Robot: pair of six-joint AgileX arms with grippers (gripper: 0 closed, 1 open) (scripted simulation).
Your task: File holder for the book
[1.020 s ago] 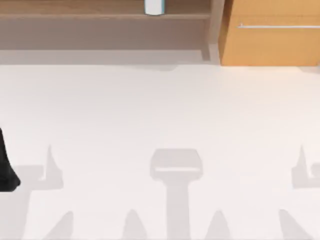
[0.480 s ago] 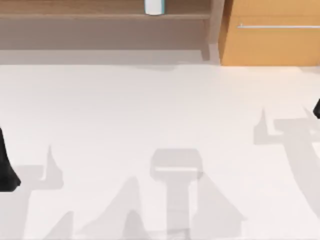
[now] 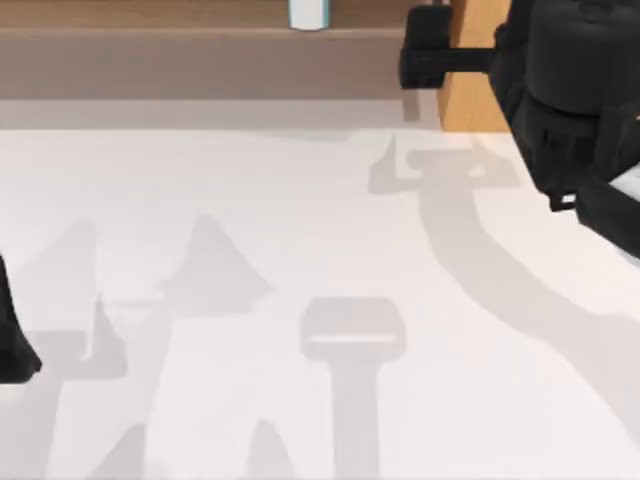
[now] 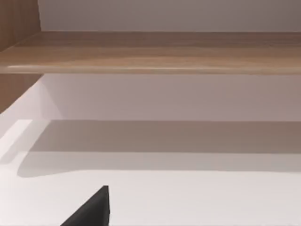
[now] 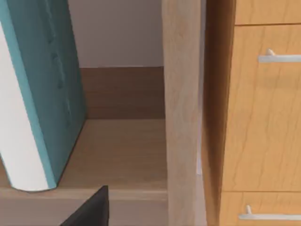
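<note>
The book (image 5: 56,89) stands upright on the wooden shelf (image 5: 122,150), slightly tilted, with teal covers and white page edges (image 5: 16,146). In the top view the book (image 3: 308,12) shows at the back edge, on the shelf. My right gripper (image 3: 428,52) hangs in front of the shelf's upright post (image 5: 181,108), to the right of the book and apart from it. My left arm (image 3: 12,340) rests at the table's left edge. The file holder is out of view.
An orange drawer cabinet (image 5: 265,108) with metal handles (image 5: 277,57) stands right of the post. The shelf board (image 4: 150,52) runs along the back over the white tabletop (image 3: 300,220). Arm shadows lie across the table.
My right arm has swung in from the right edge to the back of the table, up to the shelf post. The left arm has not moved.
</note>
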